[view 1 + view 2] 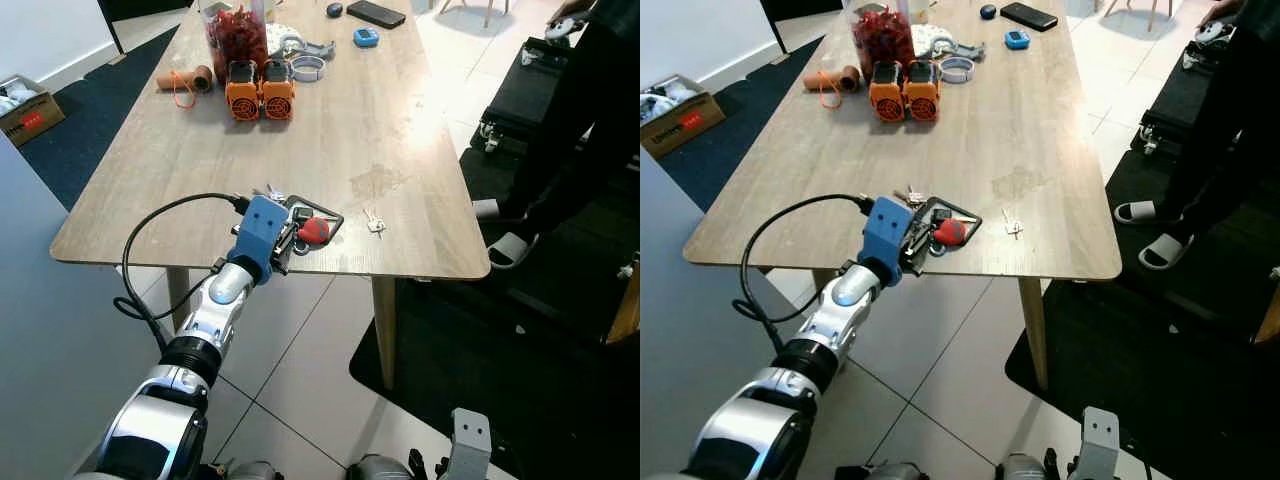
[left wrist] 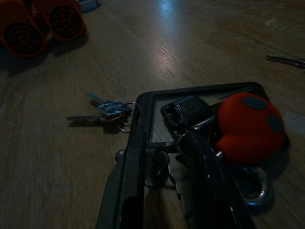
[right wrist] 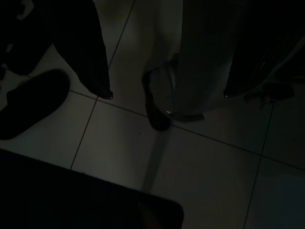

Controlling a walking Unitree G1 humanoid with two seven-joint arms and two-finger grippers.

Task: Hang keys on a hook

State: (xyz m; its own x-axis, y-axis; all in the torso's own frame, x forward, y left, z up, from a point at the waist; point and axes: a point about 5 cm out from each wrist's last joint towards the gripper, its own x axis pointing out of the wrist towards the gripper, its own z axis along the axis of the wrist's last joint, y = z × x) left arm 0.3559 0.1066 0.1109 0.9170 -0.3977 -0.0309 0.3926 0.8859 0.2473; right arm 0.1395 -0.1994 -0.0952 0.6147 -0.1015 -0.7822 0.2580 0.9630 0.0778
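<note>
A key bunch point(image 1: 310, 228) with a round red fob point(image 2: 250, 126), a black fob and a black rectangular frame point(image 2: 200, 90) lies on the wooden table point(image 1: 330, 130) near its front edge. My left gripper point(image 1: 291, 236) reaches over that edge, and its two black fingers point(image 2: 128, 176) are still apart around one of the bunch's silver keys point(image 2: 162, 167), with one finger lying along the frame's side. The bunch still rests on the tabletop. My right gripper point(image 3: 164, 94) hangs idle over the tiled floor with its fingers apart.
A small key set with a blue tag point(image 1: 270, 192) lies just behind the bunch; another small silver key point(image 1: 375, 223) is to its right. Two orange units point(image 1: 260, 90), a jar point(image 1: 236, 35) and a phone point(image 1: 376, 13) sit farther back. A person point(image 1: 590, 100) stands at the right.
</note>
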